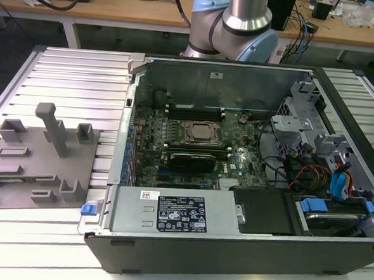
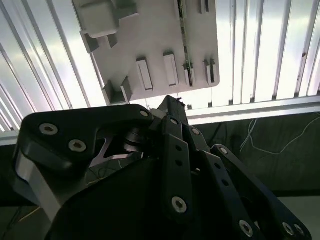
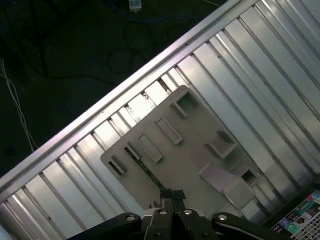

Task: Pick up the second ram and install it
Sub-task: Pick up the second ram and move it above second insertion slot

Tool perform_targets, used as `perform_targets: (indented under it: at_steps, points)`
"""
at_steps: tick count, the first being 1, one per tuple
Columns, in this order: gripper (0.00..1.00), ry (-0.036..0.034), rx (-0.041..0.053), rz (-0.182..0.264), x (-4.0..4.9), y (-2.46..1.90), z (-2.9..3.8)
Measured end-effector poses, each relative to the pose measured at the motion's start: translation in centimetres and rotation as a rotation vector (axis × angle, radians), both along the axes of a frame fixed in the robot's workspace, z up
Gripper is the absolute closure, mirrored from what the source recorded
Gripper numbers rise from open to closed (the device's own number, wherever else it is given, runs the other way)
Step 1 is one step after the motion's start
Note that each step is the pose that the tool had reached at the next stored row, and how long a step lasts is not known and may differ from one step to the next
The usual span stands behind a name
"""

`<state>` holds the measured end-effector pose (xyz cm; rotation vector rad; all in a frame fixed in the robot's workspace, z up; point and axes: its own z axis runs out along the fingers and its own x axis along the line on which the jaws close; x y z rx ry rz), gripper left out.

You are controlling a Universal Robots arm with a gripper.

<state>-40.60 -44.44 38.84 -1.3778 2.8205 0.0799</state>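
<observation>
Location type: robotics laboratory, arranged as an assembly test cell.

Reference item: the open computer case point(image 1: 230, 260), lid off, with circuit boards and wiring exposed.

- The case lies on a ribbed aluminium table point(image 1: 70, 69).
- Just beside the case, toward the exterior view's left, a grey fixture plate point(image 1: 39, 169) with moulded blocks and slots lies on the same table.
- Behind the case rises a robot arm point(image 1: 245, 16). In the first wrist view its black gripper point(image 3: 172, 194) hangs above the plate.
- Further behind the case stand wooden benches point(image 1: 137, 13) strewn with cables point(image 1: 301, 42).
- Beyond the table edge, loose cords point(image 3: 125, 40) lie on a dark floor point(image 3: 50, 50).
</observation>
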Motion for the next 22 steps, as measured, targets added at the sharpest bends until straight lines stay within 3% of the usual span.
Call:
perform_targets:
  at_steps: [4,8,16,22]
  points:
    - [0.89,0.0,0.0,0.098,0.0,0.0,0.0]
    - [0.89,0.0,0.0,0.152,0.0,0.0,0.0]
    - [0.89,0.0001,0.0,0.309,0.0,0.0,0.0]
    - [0.89,0.0,0.0,0.379,0.0,0.0,0.0]
